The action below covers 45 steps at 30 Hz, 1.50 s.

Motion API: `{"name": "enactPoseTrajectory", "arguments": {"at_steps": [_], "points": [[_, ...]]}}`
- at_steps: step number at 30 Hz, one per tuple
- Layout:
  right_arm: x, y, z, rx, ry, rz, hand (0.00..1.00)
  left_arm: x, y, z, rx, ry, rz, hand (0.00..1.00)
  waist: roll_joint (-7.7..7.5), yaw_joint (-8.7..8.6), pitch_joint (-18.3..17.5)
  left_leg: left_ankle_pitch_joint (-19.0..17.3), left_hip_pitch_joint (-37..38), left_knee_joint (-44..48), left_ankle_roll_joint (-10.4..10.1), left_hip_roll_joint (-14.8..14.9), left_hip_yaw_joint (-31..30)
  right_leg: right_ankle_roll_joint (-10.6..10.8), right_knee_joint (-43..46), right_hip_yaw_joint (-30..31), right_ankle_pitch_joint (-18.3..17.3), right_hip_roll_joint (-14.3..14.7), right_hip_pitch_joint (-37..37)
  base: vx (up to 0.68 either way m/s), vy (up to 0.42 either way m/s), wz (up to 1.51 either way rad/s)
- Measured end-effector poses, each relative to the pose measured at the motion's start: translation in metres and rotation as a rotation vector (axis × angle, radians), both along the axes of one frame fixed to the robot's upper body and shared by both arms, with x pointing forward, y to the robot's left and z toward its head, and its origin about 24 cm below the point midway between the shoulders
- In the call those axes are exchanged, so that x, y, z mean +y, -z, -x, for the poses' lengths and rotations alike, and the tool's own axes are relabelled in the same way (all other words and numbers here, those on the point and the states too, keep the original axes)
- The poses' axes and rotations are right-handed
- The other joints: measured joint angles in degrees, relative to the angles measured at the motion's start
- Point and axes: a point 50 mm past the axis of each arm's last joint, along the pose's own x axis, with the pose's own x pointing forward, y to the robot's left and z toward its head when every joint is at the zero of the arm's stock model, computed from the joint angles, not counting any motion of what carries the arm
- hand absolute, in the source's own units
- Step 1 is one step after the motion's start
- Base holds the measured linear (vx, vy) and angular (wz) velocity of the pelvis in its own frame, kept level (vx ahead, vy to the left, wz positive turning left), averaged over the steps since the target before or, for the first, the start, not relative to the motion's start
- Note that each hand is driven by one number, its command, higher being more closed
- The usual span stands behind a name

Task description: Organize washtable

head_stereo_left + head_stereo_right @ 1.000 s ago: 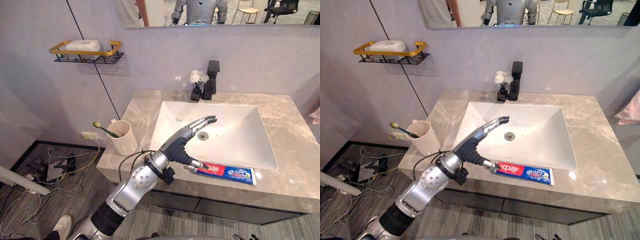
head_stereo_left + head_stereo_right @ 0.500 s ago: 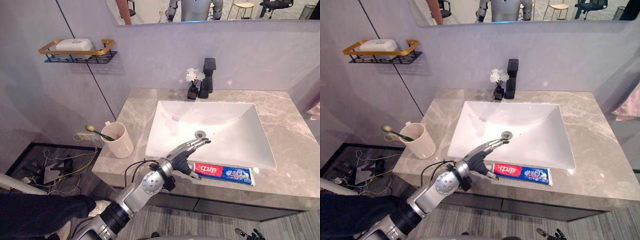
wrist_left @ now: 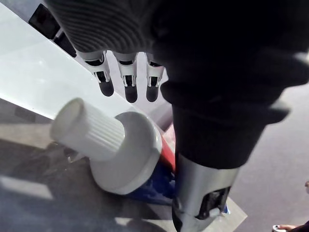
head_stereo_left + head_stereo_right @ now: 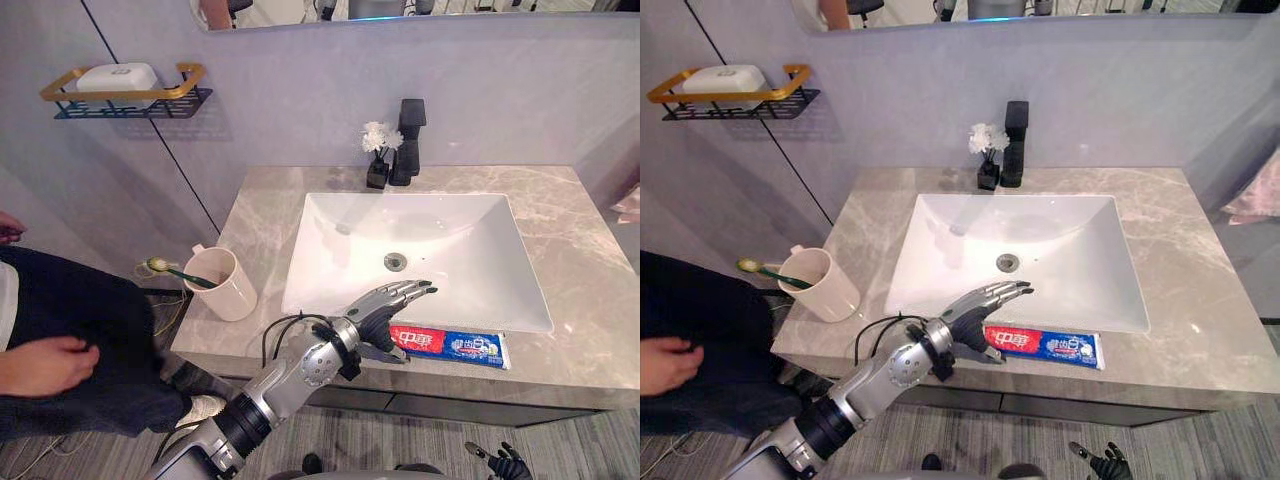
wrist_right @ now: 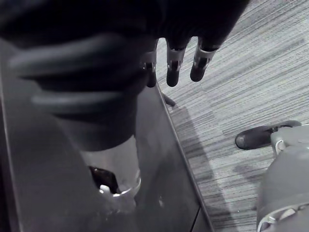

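A red, white and blue toothpaste tube (image 4: 452, 345) lies flat on the grey marble counter (image 4: 590, 290), along the front rim of the white sink (image 4: 330, 250). My left hand (image 4: 388, 302) is at the tube's white cap (image 3: 91, 133), fingers straight and reaching over the sink's front rim, the thumb lying beside the cap end. It is open and nothing is curled round the tube. A cream cup (image 4: 228, 288) holding a green toothbrush (image 4: 172, 270) stands at the counter's left front corner. My right hand (image 5: 173, 72) hangs open beside the dark cabinet, above the floor.
A black faucet (image 4: 408, 140) and a small black vase of white flowers (image 4: 377, 155) stand behind the sink. A gold-and-black wall shelf (image 4: 120, 98) carries a soap. A person in dark clothes (image 4: 70, 340) stands close at the left of the counter.
My left hand has dropped from above the basin to the counter, at the tube's cap end. A person has come into view on the left. The camera has shifted.
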Motion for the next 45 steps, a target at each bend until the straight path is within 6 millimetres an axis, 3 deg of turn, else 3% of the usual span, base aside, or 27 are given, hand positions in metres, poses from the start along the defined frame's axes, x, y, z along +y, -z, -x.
{"name": "enactPoseTrajectory", "arguments": {"at_steps": [15,21,24,32,35,38,45], "points": [[-0.002,-0.001,0.000,-0.008,0.023,-0.002,0.00,-0.004,-0.004,-0.004,-0.027,-0.005,0.007,1.00,0.59,-0.18,0.34,-0.26,0.55,-0.13,-0.31,0.24,1.43,0.06,0.32,1.29,-0.10,0.05,-0.31,-0.02,-0.003,-0.04],[-0.003,-0.001,0.001,-0.019,0.057,-0.012,0.00,0.004,-0.002,-0.007,-0.015,-0.039,0.010,1.00,0.71,-0.41,0.37,-0.44,1.05,-0.24,-0.39,0.39,2.79,0.05,0.25,2.56,-0.08,0.10,-0.47,-0.04,-0.003,-0.11],[-0.003,-0.001,0.002,-0.024,0.074,-0.016,0.00,0.010,0.002,-0.007,0.003,-0.081,0.027,1.00,0.75,-1.40,0.35,-0.63,1.10,-0.24,-0.37,0.47,3.14,0.04,0.01,2.86,-0.06,0.18,-0.46,-0.01,-0.007,-0.06],[-0.021,-0.012,0.002,-0.102,0.219,0.042,0.00,0.032,0.001,-0.014,0.015,-0.192,0.064,1.00,1.14,-1.64,0.15,-1.56,1.84,-0.23,-0.87,1.75,6.93,-0.23,-0.44,6.44,0.16,1.40,-1.26,0.01,-0.021,-0.24],[-0.030,-0.021,0.001,-0.165,0.300,0.072,0.00,0.040,-0.003,-0.017,0.020,-0.236,0.096,1.00,1.19,-1.52,0.12,-1.63,1.91,-0.16,-0.98,2.16,8.03,-0.24,-0.43,7.58,0.15,1.78,-1.74,0.00,-0.031,-0.19],[-0.043,-0.038,-0.004,-0.259,0.358,0.142,0.00,0.044,-0.019,-0.020,-0.018,-0.268,0.161,1.00,1.20,-1.43,0.10,-1.64,1.87,-0.16,-0.97,2.30,9.20,-0.25,-0.25,8.67,0.14,1.92,-2.38,-0.02,-0.013,-0.18],[-0.073,-0.116,-0.032,-0.578,0.337,0.391,0.00,0.055,-0.050,-0.023,-0.086,-0.342,0.328,1.00,1.18,-1.53,0.11,-2.95,1.86,1.90,-0.71,2.74,11.50,-0.24,1.55,11.02,0.10,2.18,-3.37,-0.02,-0.003,-0.20]]}}
